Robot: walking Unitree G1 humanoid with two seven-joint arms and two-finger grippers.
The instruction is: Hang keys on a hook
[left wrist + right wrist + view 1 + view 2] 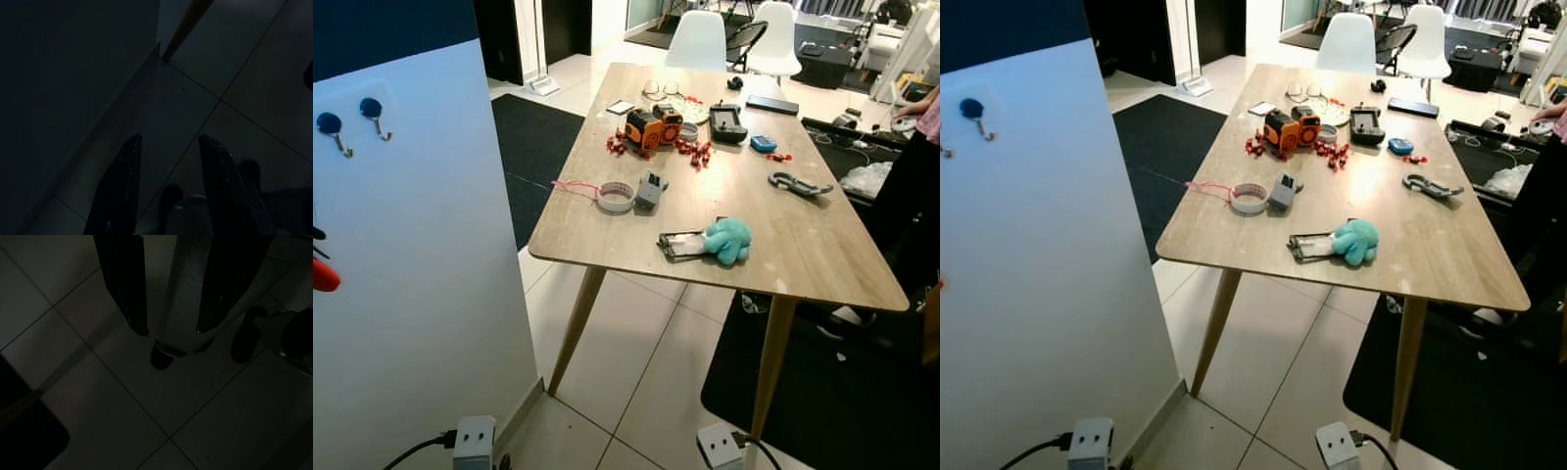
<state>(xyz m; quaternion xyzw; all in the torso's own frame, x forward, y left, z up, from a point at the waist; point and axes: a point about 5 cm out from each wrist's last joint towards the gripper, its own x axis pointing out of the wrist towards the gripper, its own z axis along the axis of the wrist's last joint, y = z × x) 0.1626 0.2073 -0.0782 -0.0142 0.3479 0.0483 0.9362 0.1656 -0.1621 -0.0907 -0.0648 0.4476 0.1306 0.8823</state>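
Observation:
A bunch of keys (679,245) with a teal plush octopus (728,240) attached lies near the front edge of the wooden table (803,255). On the white panel (421,255) at my left are two blue-capped metal hooks (330,128) (373,112), both bare. Both arms hang low over the tiled floor. My left gripper (169,137) is open beside the panel's foot, with nothing between its fingers. My right gripper (172,331) is open too, and past its fingers I see my own leg.
On the table lie a tape roll (615,197), a grey carabiner (798,183), an orange toy (651,127), red bits and a black controller (727,122). White chairs (697,41) stand beyond it. A person (913,166) is at the far right. Black rugs flank the table.

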